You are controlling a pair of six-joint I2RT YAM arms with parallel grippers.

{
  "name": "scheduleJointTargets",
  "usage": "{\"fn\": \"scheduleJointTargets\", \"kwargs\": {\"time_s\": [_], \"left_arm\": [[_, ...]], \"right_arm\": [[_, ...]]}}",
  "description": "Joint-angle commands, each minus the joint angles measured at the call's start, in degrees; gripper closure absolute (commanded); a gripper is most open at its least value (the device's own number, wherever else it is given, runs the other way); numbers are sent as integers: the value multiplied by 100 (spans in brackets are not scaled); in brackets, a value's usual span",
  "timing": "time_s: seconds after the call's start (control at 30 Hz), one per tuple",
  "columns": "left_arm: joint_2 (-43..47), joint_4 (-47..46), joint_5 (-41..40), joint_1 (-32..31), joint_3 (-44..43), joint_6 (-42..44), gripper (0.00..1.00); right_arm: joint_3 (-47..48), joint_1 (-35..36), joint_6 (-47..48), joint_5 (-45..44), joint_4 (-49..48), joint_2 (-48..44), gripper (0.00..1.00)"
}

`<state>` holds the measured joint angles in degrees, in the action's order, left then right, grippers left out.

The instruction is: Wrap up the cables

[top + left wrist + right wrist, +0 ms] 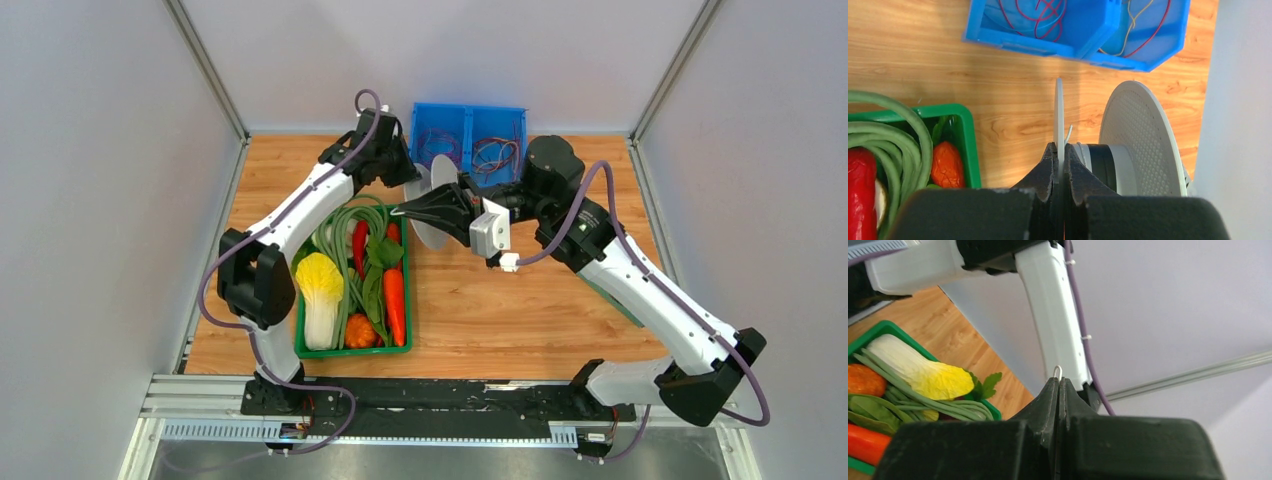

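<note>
The pale-grey flat round spool (pixel 432 205) stands on edge above the table, between the two arms. My left gripper (pixel 410 178) is shut on one thin flange (pixel 1059 107), seen edge-on between its fingers. The left gripper's tips (pixel 1060 150) sit by the hub, and the dotted second flange (pixel 1140 135) lies to the right. A short end of thin white wire (pixel 1068 134) sticks up beside the hub. My right gripper (pixel 402 211) points left over and past the spool and is shut (pixel 1058 382) on a small loop of the white wire (pixel 1058 371).
A green crate (pixel 408 300) with a cabbage, carrots, peppers and green beans sits left of centre, under the left arm. A blue bin (pixel 468 108) with small purple and red wire coils stands at the back. Grey walls close in both sides.
</note>
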<state>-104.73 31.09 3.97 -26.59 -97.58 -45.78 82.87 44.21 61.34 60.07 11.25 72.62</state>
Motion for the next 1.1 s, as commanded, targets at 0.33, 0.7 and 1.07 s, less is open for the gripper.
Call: {"fn": "scheduleJointTargets", "kwargs": {"time_s": [0.33,0.7,1.07], "left_arm": [[1139,-938,-89,-452,977,1308,100],[1472,-1175,51,-707,1364,1624,100],[1930,-1703,385,-900,2023,2284,100]], "right_arm": [[1055,-685,194,-224,-517,718,100],[1583,-1291,-105,-259,-966,1263,100],[1829,-1819,-157,-277,-1237,1641,100]]}}
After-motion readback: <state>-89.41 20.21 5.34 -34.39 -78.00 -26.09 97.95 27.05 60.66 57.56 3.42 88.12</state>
